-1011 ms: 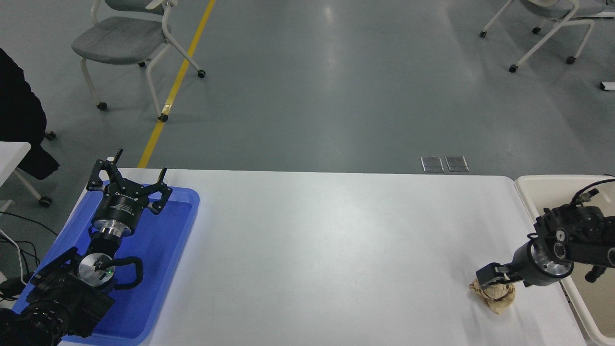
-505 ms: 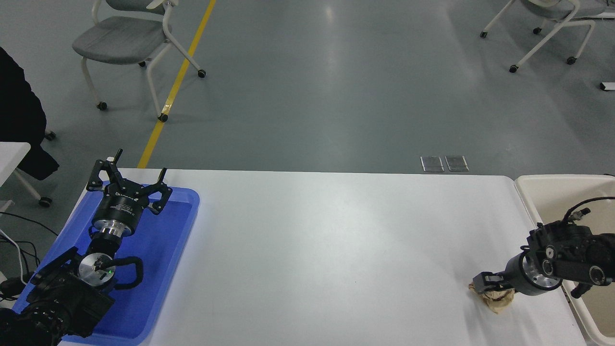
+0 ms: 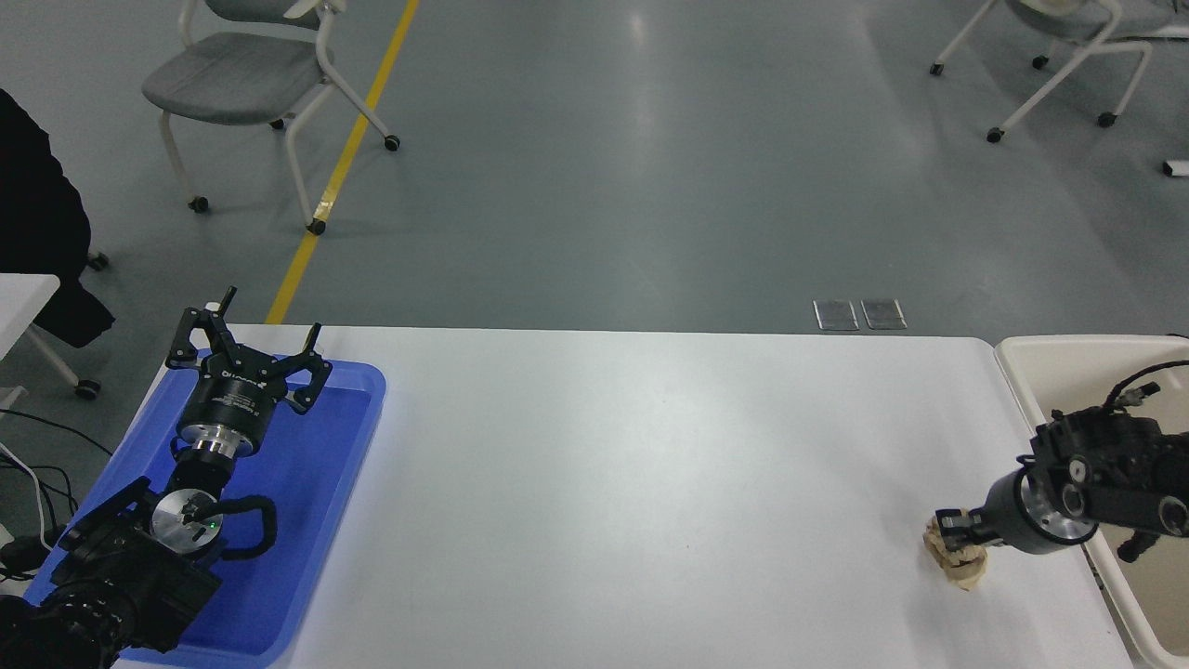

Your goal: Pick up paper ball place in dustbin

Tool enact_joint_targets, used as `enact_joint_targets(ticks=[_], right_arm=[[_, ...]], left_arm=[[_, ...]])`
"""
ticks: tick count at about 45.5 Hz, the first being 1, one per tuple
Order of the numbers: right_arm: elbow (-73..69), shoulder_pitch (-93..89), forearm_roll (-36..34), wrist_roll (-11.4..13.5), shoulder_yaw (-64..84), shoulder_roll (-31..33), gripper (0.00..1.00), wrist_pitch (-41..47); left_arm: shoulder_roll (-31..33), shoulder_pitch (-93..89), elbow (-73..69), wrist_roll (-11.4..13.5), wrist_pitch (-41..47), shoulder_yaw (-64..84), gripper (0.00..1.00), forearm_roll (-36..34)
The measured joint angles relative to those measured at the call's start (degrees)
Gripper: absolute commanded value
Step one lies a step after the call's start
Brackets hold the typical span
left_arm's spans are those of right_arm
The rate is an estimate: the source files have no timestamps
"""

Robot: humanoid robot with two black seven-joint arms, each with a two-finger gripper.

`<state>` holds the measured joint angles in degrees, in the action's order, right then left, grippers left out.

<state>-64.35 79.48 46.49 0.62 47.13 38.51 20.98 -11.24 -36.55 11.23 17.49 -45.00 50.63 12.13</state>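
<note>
The paper ball [image 3: 960,567] is a tan crumpled wad near the table's front right. My right gripper [image 3: 957,537] comes in from the right edge, points left and is shut on the ball's top, squeezing it narrow. I cannot tell whether the ball touches the table or hangs just above it. The cream-beige dustbin [image 3: 1068,343] stands just past the table's right end, behind and under the right arm. My left gripper [image 3: 265,321] is open and empty, parked over the blue tray at the lower left.
The flat blue tray [image 3: 325,437] lies at the table's left end. Grey chairs [image 3: 241,84] stand on the floor beyond the table. A person's dark clothing [image 3: 37,214] shows at the left edge. Cables hang at the lower left.
My right gripper dropped onto the paper ball and closed on it. The ball now looks narrower and has shifted slightly right with the gripper. The left arm has not moved.
</note>
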Motion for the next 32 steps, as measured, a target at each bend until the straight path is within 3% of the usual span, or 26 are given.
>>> enact_joint_targets(ticks=[8,18,32], right_arm=[[-9.09,17.79,-3.51,0.0,10.87,1.46,0.0,3.28],[-18.72,41.18,-9.67,-0.23,22.66,-1.33,0.0,9.63],[-23.45,55.22,-13.96,-0.27,29.15,-5.19,0.0,14.33]], left_arm=[[-0.08,0.01,0.03,0.0,0.0,0.01,1.0,0.01],[-0.15,0.08,0.06,0.0,0.0,0.05,1.0,0.0],[-0.18,0.08,0.02,0.0,0.0,0.07,1.0,-0.01]])
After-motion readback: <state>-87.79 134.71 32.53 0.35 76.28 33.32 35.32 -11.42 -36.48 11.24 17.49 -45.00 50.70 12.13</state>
